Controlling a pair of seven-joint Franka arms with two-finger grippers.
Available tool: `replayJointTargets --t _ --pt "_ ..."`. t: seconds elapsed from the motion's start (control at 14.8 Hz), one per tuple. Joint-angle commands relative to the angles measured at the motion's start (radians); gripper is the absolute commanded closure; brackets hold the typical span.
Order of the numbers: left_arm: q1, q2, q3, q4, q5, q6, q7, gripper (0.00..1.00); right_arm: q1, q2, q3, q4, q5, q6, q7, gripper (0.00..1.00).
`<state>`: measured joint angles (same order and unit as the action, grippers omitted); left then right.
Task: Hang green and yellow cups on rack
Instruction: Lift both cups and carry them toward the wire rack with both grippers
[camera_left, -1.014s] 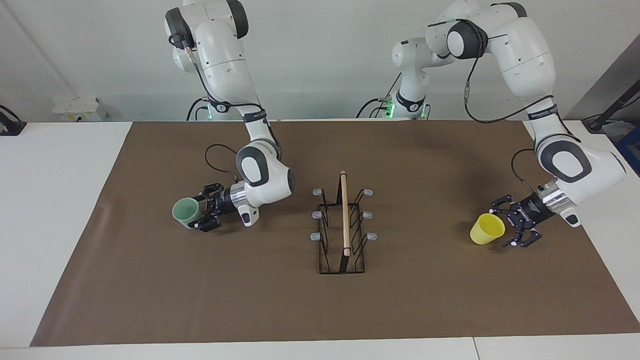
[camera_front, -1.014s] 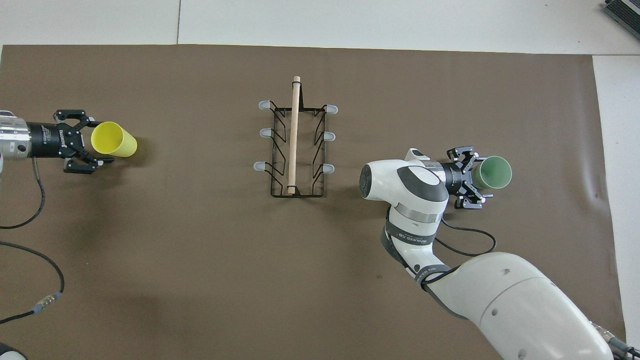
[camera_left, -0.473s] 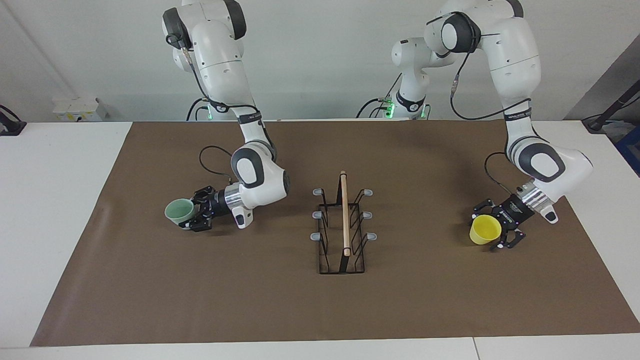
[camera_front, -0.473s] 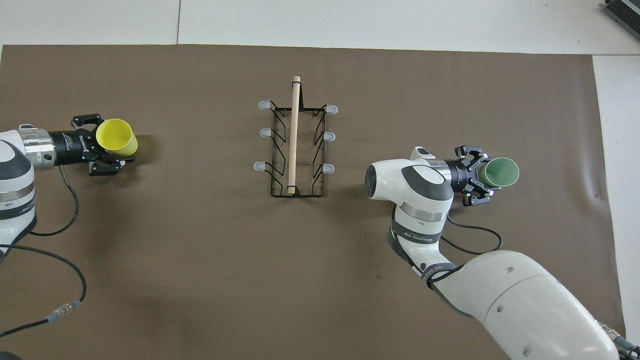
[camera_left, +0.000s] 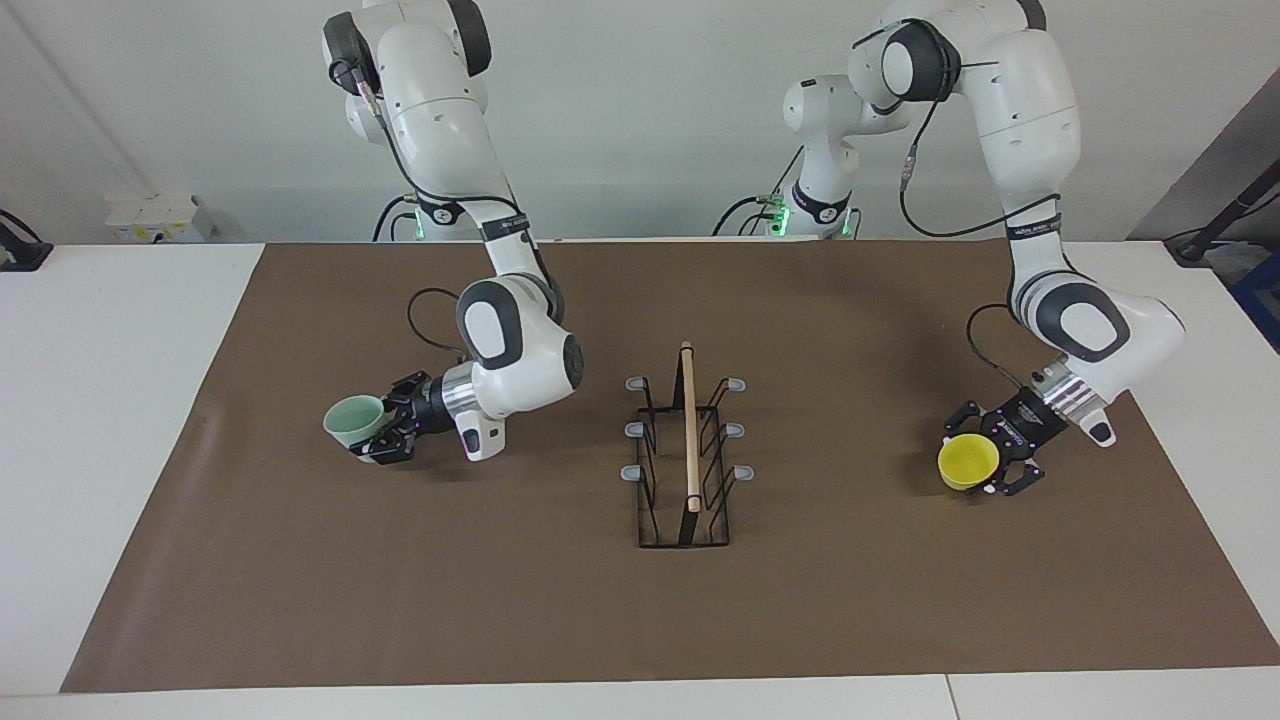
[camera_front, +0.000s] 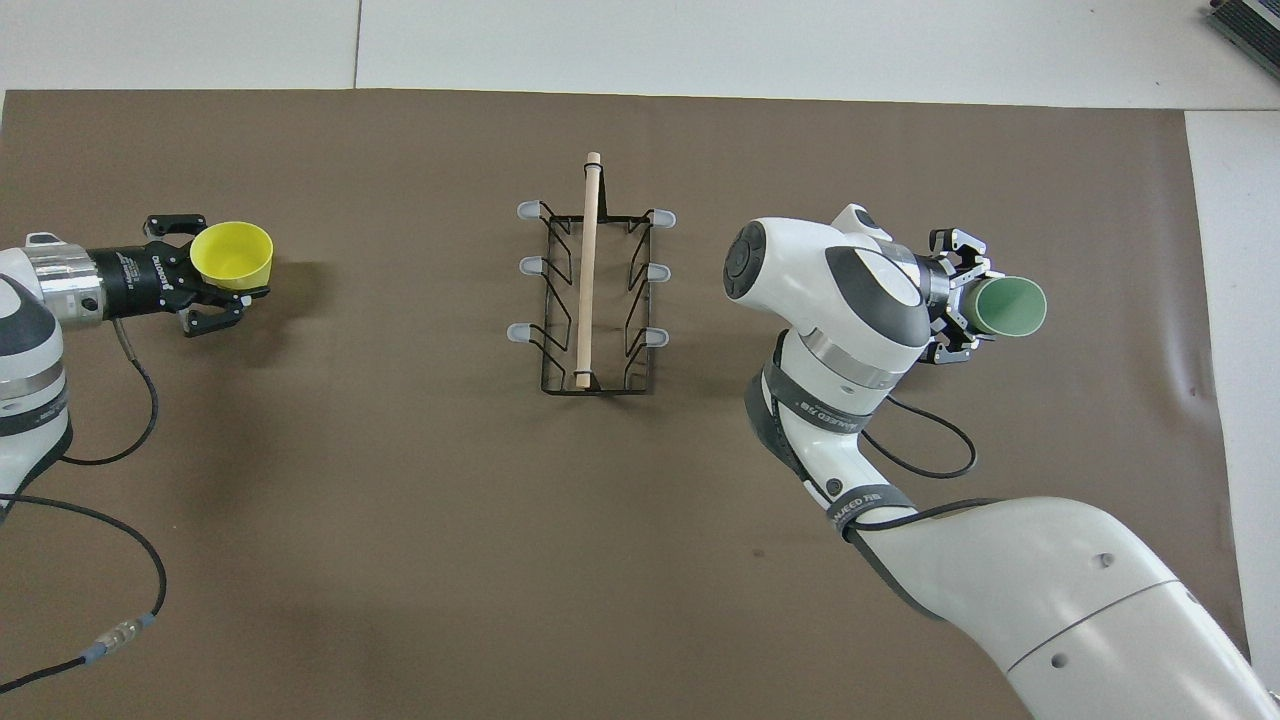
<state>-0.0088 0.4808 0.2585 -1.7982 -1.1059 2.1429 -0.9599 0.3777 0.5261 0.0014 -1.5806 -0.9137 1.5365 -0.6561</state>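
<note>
Mid-table rack rod pointing away from robots, left gripper gripping yellow cup, right gripper green cup.

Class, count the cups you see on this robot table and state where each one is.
2. The green cup is in the right gripper; the yellow cup is in the left gripper. None hangs on the rack.
</note>
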Motion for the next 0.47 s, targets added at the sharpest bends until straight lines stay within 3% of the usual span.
replayJointTargets --t 0.0,0.14,0.41 --pt "-0.019 -0.071 -0.001 -0.011 -0.019 0.066 0.016 1.00 -0.019 -0.035 0.028 0.059 0.091 -0.033 -0.033 1.00" --pt "-0.034 -0.102 0.001 0.006 0.004 0.084 0.010 1.00 -0.046 -0.093 0.028 0.067 0.200 -0.018 -0.027 1.00" --pt "-0.054 -0.189 -0.022 0.011 0.213 0.086 0.003 1.00 -0.089 -0.170 0.028 0.106 0.395 0.011 -0.020 1.00"
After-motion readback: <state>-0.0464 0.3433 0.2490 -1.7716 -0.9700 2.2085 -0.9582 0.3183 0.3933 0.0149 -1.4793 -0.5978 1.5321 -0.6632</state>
